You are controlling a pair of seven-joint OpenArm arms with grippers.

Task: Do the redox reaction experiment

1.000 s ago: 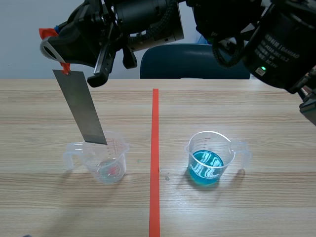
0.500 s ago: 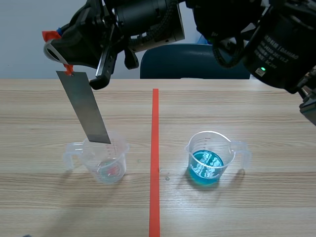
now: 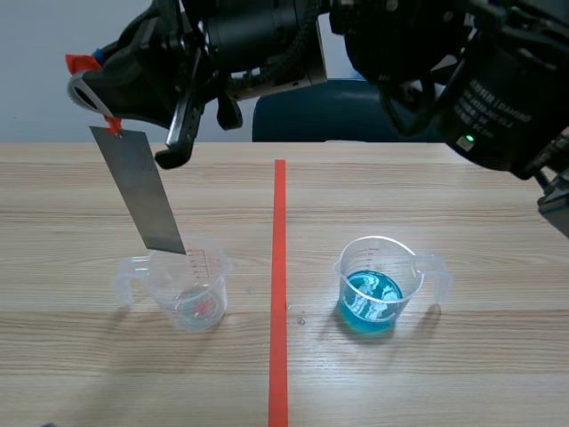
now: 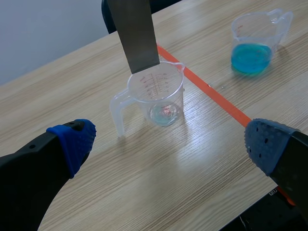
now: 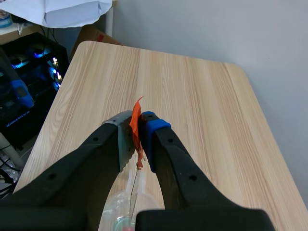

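A grey metal strip (image 3: 140, 191) hangs tilted from an orange tag (image 3: 82, 60). My right gripper (image 3: 89, 76), reaching across from the right, is shut on that tag (image 5: 136, 125). The strip's lower end (image 4: 136, 33) sits just at the rim of a clear measuring cup (image 3: 191, 285) holding a little clear liquid (image 4: 163, 113). A second cup (image 3: 378, 285) with blue liquid stands right of the red tape line. My left gripper (image 4: 171, 142) is open, low and short of the clear cup (image 4: 156, 94), with nothing between its fingers.
A red tape line (image 3: 278, 294) runs down the table between the two cups. A blue chair (image 3: 347, 111) stands behind the far edge. In the right wrist view, computer gear (image 5: 24, 91) sits on the floor beyond the table edge.
The strip has shifted slightly left and up, so its lower end now sits a little higher at the clear cup's rim. The cups have not moved.
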